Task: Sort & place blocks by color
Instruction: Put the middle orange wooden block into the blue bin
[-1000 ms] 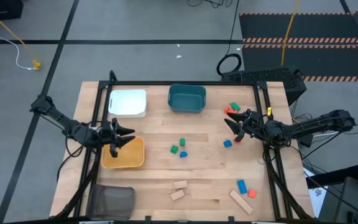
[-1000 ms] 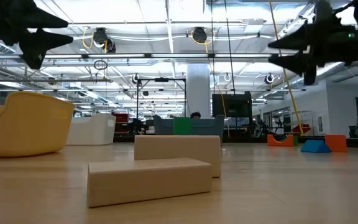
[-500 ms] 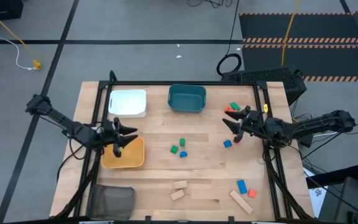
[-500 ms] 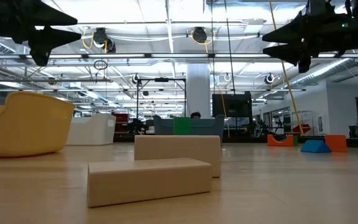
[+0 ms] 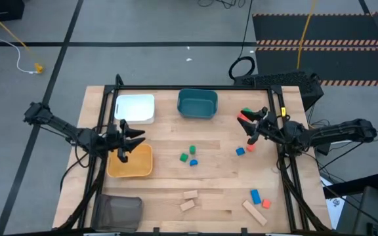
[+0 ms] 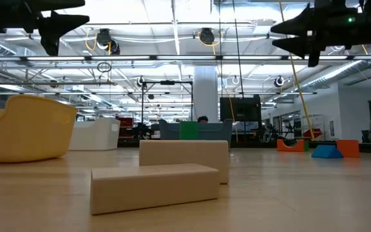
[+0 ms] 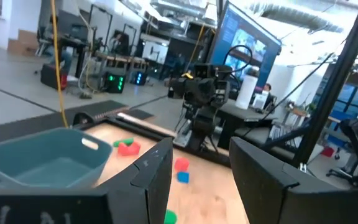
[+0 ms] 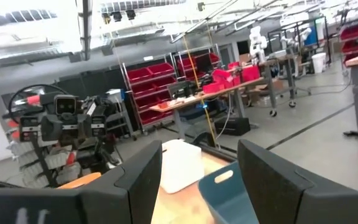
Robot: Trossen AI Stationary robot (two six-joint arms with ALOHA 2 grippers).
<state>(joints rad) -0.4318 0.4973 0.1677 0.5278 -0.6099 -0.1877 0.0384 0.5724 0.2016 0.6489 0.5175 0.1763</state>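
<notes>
Small painted blocks lie loose on the wooden table: two green (image 5: 188, 153) and one blue (image 5: 193, 162) at the centre, a blue (image 5: 240, 151) and a red one (image 5: 249, 148) to the right, and a red-and-green cluster (image 5: 245, 115) at the far right. Tan blocks (image 5: 188, 199) lie near the front edge. My left gripper (image 5: 135, 136) hovers open above the yellow tray's far rim (image 5: 140, 148), nothing between its fingers (image 7: 148, 180). My right gripper (image 5: 248, 129) hangs open in the air between the cluster and the blue and red blocks, also empty.
A white tray (image 5: 135, 108) and a teal tray (image 5: 197, 103) stand along the far edge, and a dark mesh bin (image 5: 118, 211) at the near left corner. More blocks, blue (image 5: 254, 195), orange (image 5: 266, 204) and a long tan one (image 5: 254, 212), lie at the near right.
Both grippers have risen, the right one more than the left, and both have tipped their fingers a little upward. Their openings stay the same. No block has moved.
</notes>
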